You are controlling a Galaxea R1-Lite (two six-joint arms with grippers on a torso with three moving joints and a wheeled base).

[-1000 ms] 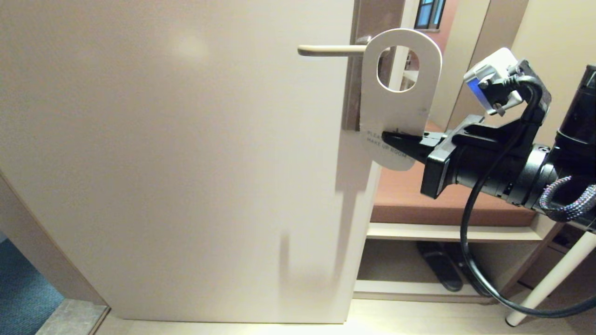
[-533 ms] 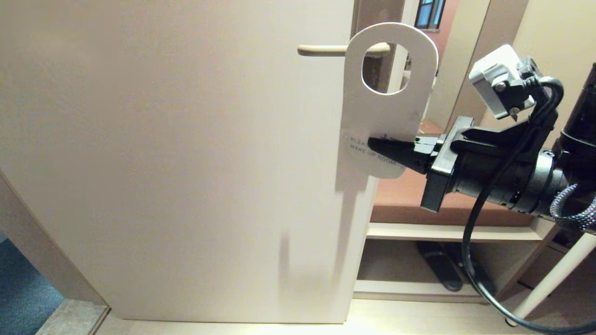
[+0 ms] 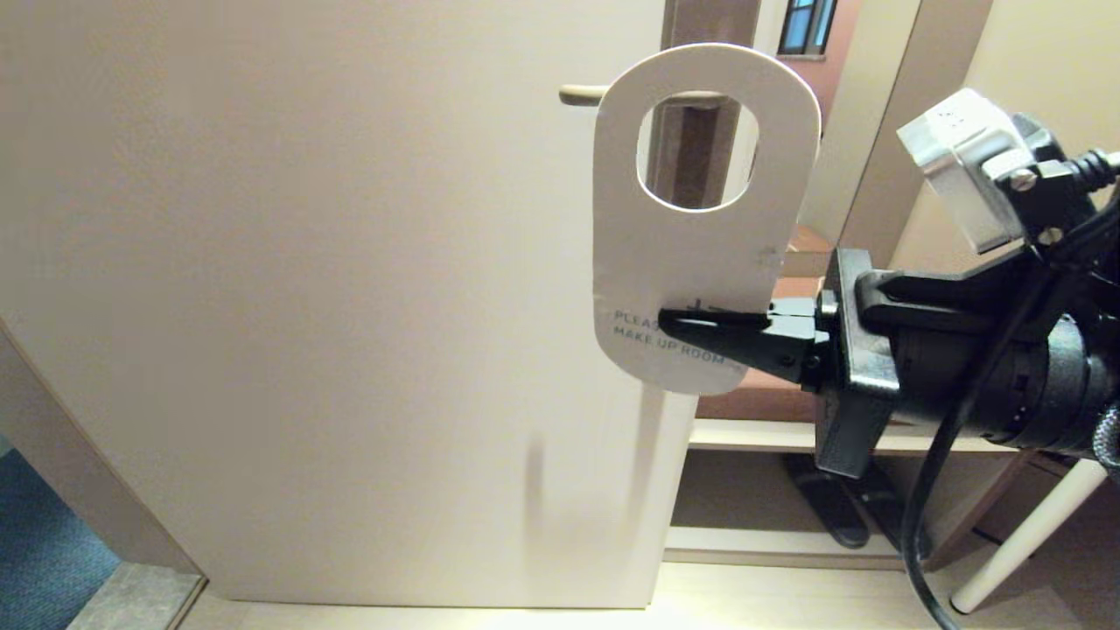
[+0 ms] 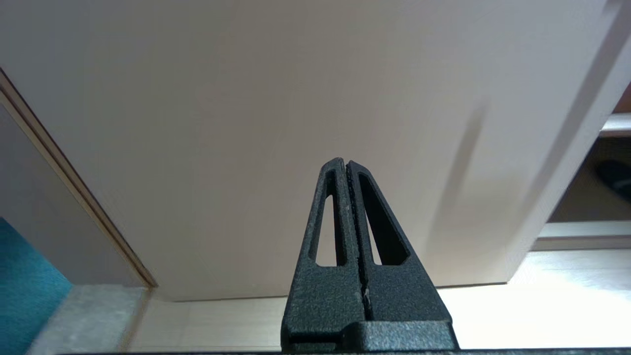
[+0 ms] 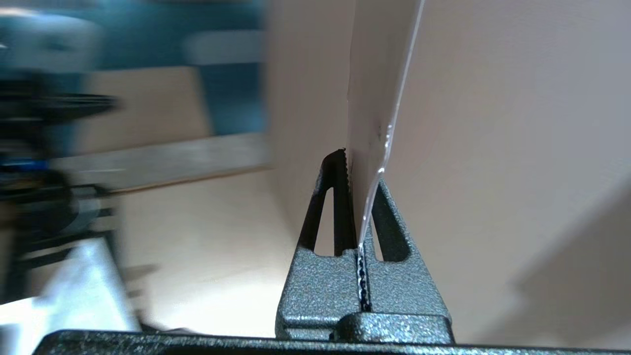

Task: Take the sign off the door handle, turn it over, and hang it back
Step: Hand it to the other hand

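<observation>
The sign (image 3: 691,249) is a white rounded card with an oval hole, its "PLEASE MAKE UP ROOM" side towards me. My right gripper (image 3: 667,320) is shut on its lower edge from the right and holds it upright in front of the door handle (image 3: 581,94). The beige lever's free end shows left of the card, and another stretch shows through the hole. The handle does not pass through the hole. In the right wrist view the card (image 5: 370,98) stands edge-on between the shut fingers of the right gripper (image 5: 362,170). My left gripper (image 4: 345,162) is shut and empty, low before the door.
The beige door (image 3: 306,262) fills the left and centre, its edge beside the card. To the right stands a brown-topped shelf unit (image 3: 787,433) with a black slipper (image 3: 827,503) below and a white leg (image 3: 1024,534). Blue carpet (image 3: 44,542) shows at lower left.
My right gripper has carried the sign leftwards, a little lower and closer to me, from beside the handle's base to in front of the lever. The left arm has not moved.
</observation>
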